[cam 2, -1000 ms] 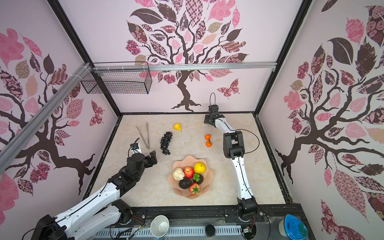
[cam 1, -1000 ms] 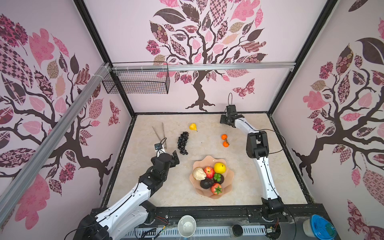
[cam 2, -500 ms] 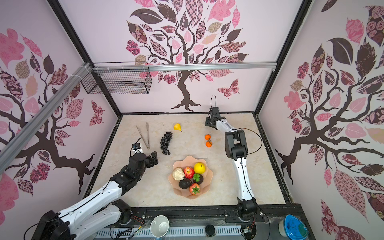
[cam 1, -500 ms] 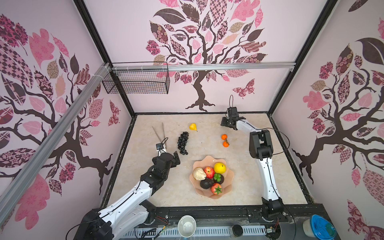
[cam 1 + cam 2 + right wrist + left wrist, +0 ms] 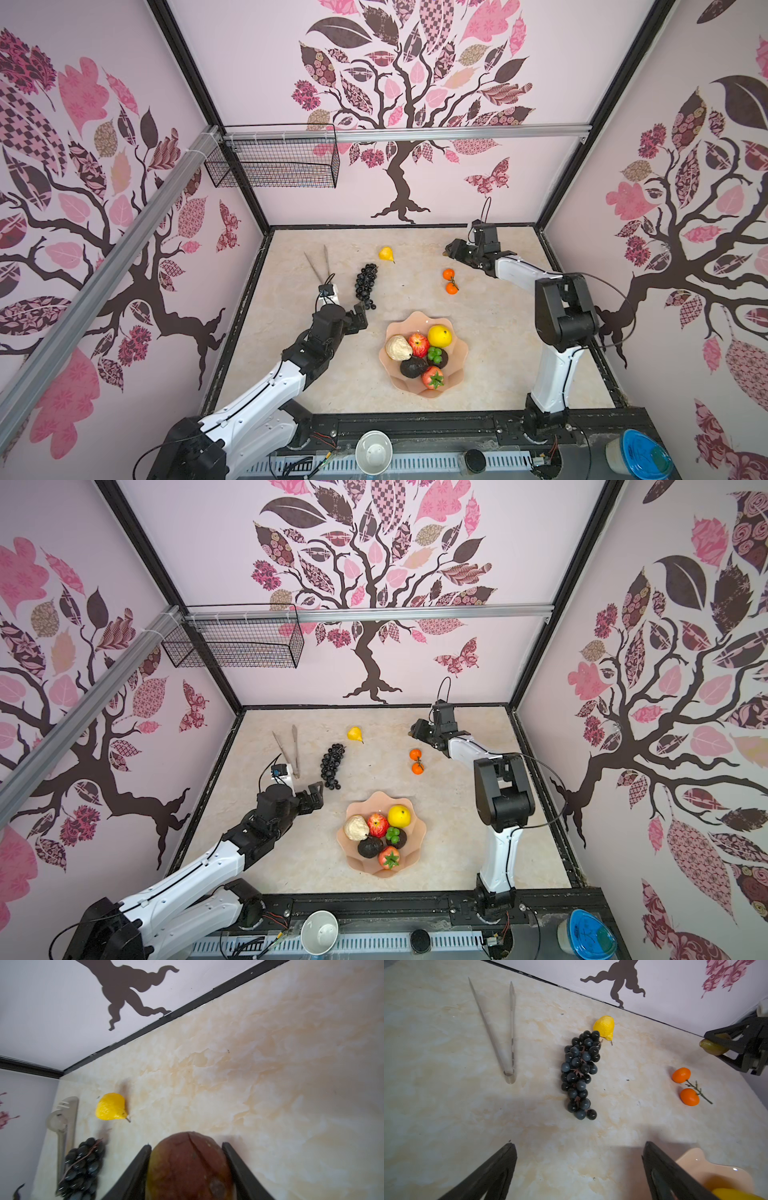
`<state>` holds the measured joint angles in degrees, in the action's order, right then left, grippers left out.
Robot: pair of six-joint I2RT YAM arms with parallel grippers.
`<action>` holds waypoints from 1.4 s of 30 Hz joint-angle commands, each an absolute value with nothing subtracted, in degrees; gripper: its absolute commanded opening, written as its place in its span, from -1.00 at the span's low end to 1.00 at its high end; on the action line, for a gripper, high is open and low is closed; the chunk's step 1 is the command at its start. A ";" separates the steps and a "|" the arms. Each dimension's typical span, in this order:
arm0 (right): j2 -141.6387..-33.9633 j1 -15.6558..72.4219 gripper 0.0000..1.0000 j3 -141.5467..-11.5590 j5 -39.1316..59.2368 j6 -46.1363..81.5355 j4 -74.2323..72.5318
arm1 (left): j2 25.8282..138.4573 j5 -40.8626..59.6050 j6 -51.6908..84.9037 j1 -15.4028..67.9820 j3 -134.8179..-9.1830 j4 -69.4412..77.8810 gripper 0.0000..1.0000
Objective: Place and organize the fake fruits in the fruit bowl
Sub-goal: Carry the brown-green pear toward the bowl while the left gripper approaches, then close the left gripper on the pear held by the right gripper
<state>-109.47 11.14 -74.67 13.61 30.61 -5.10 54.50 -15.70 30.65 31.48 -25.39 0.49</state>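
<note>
The peach-pink fruit bowl [image 5: 457,365] [image 5: 417,841] holds a cream pear [image 5: 398,347], red apple [image 5: 419,344], lemon [image 5: 441,336] and several other fruits. On the table lie a black grape bunch [image 5: 365,282] [image 5: 579,1076], a small yellow pear [image 5: 386,254] [image 5: 111,1106] and two oranges [image 5: 450,281] [image 5: 681,1075]. My left gripper [image 5: 360,316] [image 5: 579,1144] is open and empty just short of the grapes' near end. At the back right, my right gripper [image 5: 451,249] [image 5: 186,1145] is shut on a reddish-brown fruit [image 5: 189,1167] [image 5: 714,1046].
Thin tongs [image 5: 320,266] lie left of the grapes. A wire basket [image 5: 274,166] hangs on the back wall at the left. A white cup [image 5: 374,457] and a blue-lidded tub [image 5: 640,455] stand outside the front edge.
The right gripper's jaws have narrowed onto the reddish-brown fruit and the arm's elbow has shifted right. The left gripper has edged toward the grape bunch, still open.
</note>
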 commanded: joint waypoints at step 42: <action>-70.90 32.95 0.08 -36.21 26.98 52.68 -23.03 | 73.26 10.81 34.81 45.53 -34.63 27.51 0.04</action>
<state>-72.58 32.34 -35.66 26.44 52.38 -21.71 72.95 10.39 35.73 45.36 -32.05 25.65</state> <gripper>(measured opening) 0.544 0.524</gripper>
